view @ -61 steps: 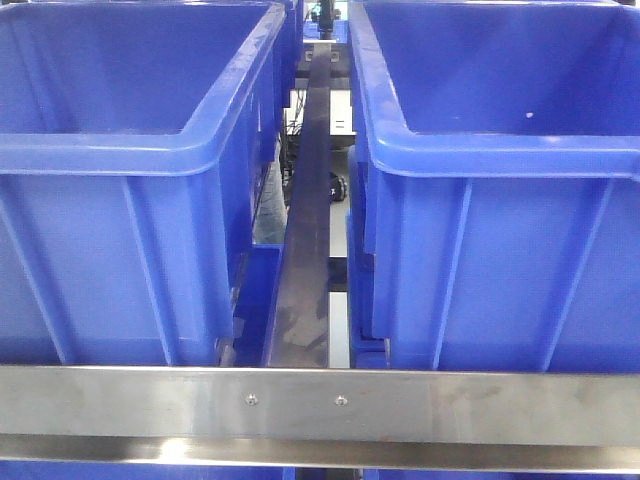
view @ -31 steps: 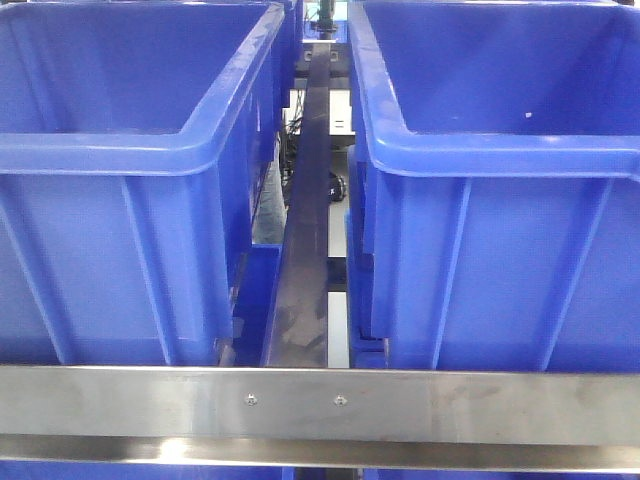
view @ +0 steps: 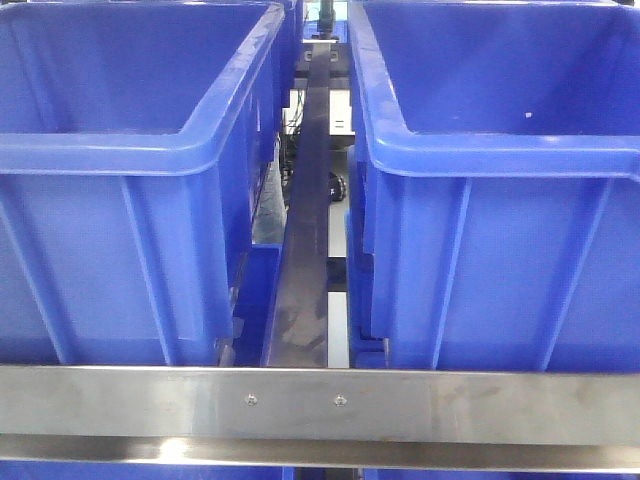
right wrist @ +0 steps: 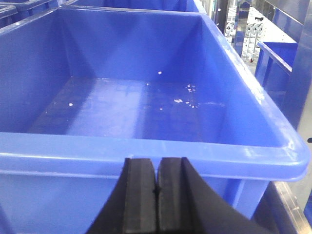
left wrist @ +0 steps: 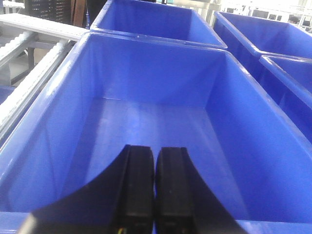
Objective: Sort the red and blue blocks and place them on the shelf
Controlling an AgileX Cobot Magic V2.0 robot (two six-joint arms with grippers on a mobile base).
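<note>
The red and blue blocks are out of view in every frame. The shelf shows in the front view as a steel front rail (view: 480, 405) with two screws. Behind it stand a left blue bin (view: 120, 150) and a right blue bin (view: 500, 150). In the left wrist view my left gripper (left wrist: 155, 148) is shut with nothing in it, hanging over the near end of a bare blue bin (left wrist: 146, 73). My right gripper (right wrist: 157, 160) is also shut and holds nothing. It sits just in front of the near rim of another blue bin (right wrist: 58, 151).
A dark metal track (view: 312, 200) runs back between the two bins. More blue bins (left wrist: 273, 44) stand to the right in the left wrist view, and white roller tracks (left wrist: 29, 58) run at its left. White specks (right wrist: 185, 100) lie on the right-hand bin's floor.
</note>
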